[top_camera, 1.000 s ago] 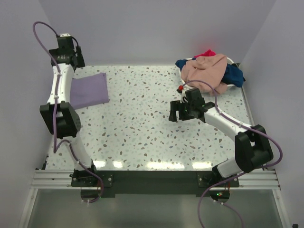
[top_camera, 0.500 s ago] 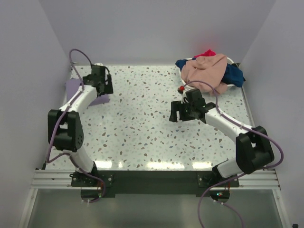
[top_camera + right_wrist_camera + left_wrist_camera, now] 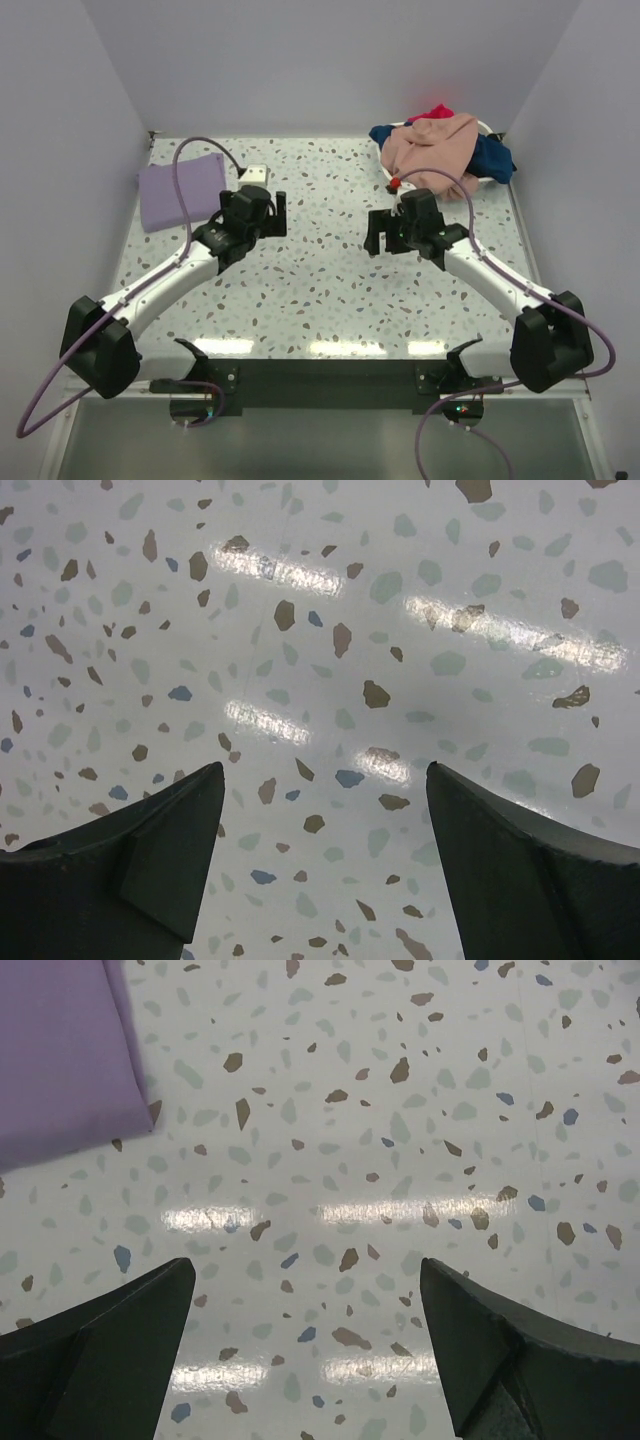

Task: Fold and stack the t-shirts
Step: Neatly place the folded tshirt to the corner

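A folded lavender-purple t-shirt [image 3: 181,190] lies flat at the table's far left; its corner shows in the left wrist view [image 3: 60,1055]. A peach-pink t-shirt [image 3: 432,146] lies heaped on a navy blue one [image 3: 492,156] and a red one [image 3: 434,111] in a white basket at the far right. My left gripper [image 3: 275,212] is open and empty over bare table right of the folded shirt; in its wrist view [image 3: 308,1290] only tabletop lies between the fingers. My right gripper [image 3: 373,234] is open and empty over bare table below the pile, as its wrist view [image 3: 325,780] shows.
The white oval basket [image 3: 489,127] sits at the far right corner, mostly hidden by the shirts. The speckled tabletop [image 3: 320,280] is walled at the back and both sides.
My left arm swung from the far left, over the folded lavender shirt, right and toward the table's middle, leaving the shirt uncovered. My right gripper stayed in about the same place.
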Robot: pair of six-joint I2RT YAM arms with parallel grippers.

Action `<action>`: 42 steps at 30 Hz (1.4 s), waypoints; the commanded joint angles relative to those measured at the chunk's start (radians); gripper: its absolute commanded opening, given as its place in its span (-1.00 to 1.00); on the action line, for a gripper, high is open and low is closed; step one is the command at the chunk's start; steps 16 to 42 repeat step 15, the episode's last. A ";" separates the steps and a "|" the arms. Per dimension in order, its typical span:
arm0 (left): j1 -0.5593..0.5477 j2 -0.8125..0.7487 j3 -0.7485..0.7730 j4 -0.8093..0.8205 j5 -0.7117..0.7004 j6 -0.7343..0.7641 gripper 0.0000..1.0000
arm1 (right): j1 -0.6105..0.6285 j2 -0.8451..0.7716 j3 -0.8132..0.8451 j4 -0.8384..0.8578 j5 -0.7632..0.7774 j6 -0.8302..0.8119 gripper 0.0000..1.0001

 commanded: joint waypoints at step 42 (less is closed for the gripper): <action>-0.037 -0.113 -0.092 0.010 -0.066 -0.012 1.00 | 0.002 -0.080 -0.033 -0.018 0.070 -0.007 0.72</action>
